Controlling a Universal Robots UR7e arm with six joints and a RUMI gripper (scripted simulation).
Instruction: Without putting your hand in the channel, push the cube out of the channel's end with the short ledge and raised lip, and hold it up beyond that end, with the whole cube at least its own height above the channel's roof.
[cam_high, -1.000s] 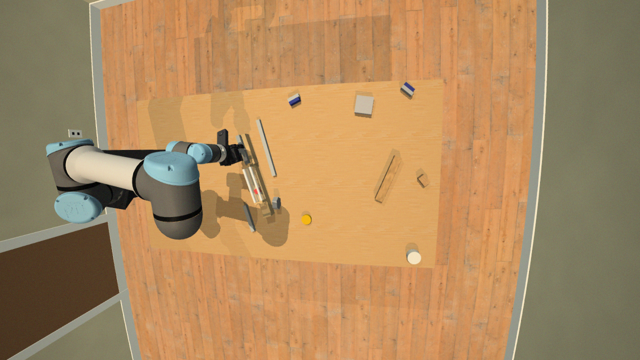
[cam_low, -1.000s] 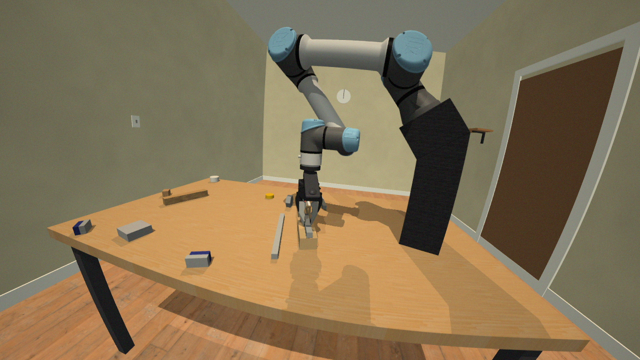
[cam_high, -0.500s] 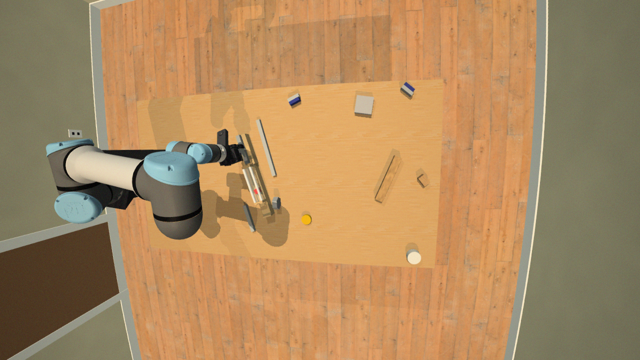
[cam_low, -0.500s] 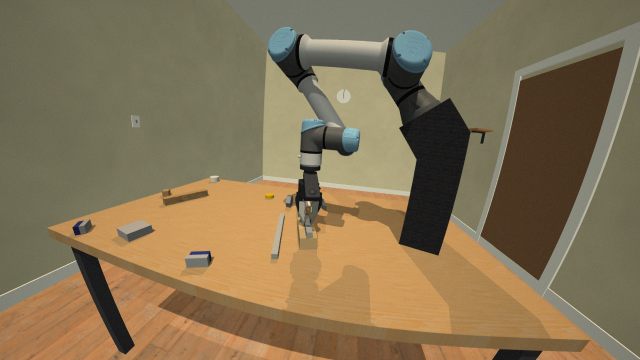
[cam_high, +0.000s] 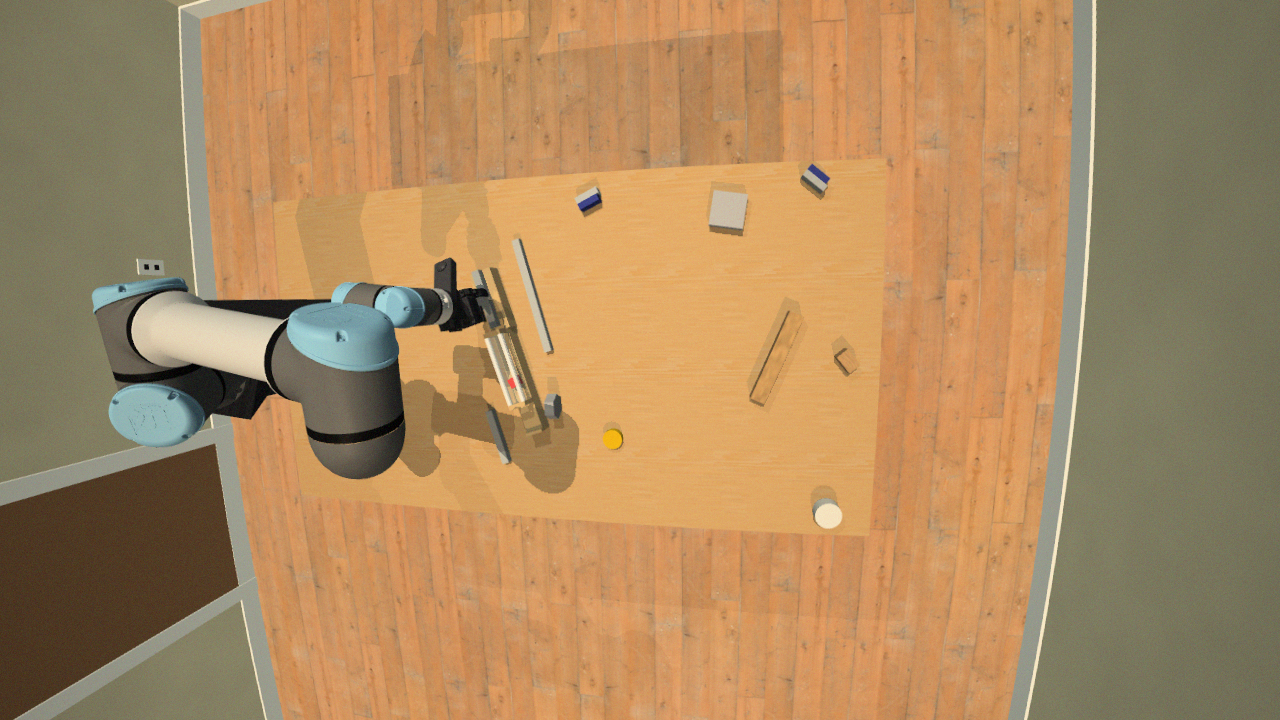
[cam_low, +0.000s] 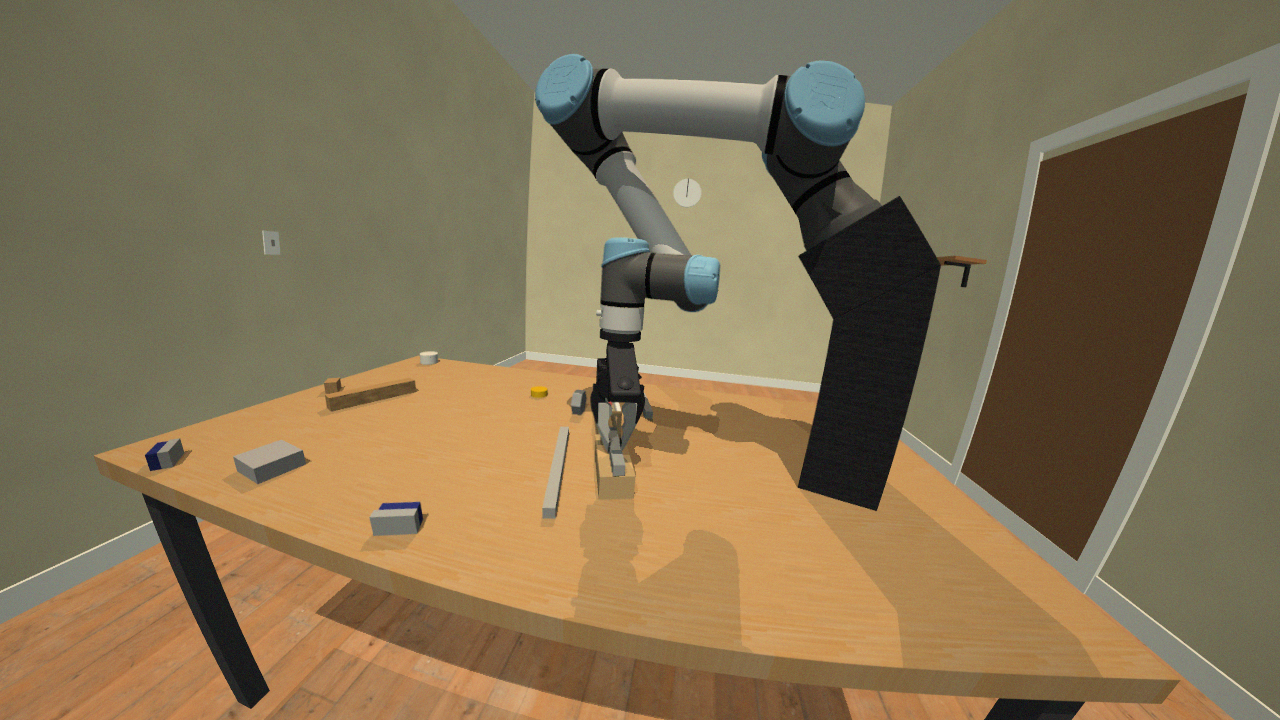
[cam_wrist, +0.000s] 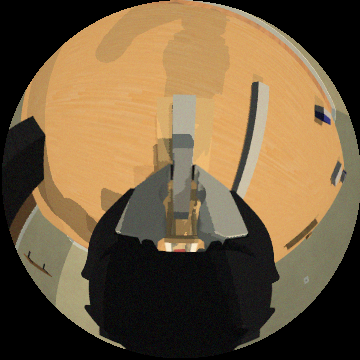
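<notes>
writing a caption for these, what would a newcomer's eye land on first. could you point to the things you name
Probably the big arm with light blue joint caps (cam_high: 342, 335) (cam_low: 824, 102), arching over the wooden table (cam_high: 662, 358) (cam_low: 429, 501) (cam_wrist: 110, 110). Next, likely the red cube (cam_high: 513, 382) inside the pale channel, and the tool (cam_high: 487, 308) (cam_low: 616, 440) (cam_wrist: 182, 165) shut on a grey bar (cam_low: 617, 463) (cam_wrist: 184, 112) above the channel's long ledge.

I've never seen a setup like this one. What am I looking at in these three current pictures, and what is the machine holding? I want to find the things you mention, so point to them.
This is one jointed robot arm (cam_high: 353, 394) (cam_low: 689, 107) ending in a two-jaw gripper (cam_high: 489, 308) (cam_low: 616, 440) (cam_wrist: 182, 165). The top picture looks down on the table, the exterior one looks across it, and the wrist one looks out past the jaws.

The gripper is shut on a grey bar (cam_low: 617, 464) (cam_wrist: 184, 112), over one end of a channel (cam_high: 533, 424) (cam_low: 615, 484). A red cube (cam_high: 513, 382) shows inside the channel. Around lie a longer pale bar (cam_high: 533, 297) (cam_low: 555, 474) (cam_wrist: 257, 125), a yellow disc (cam_high: 612, 438) (cam_low: 538, 392) and several blocks.
</notes>
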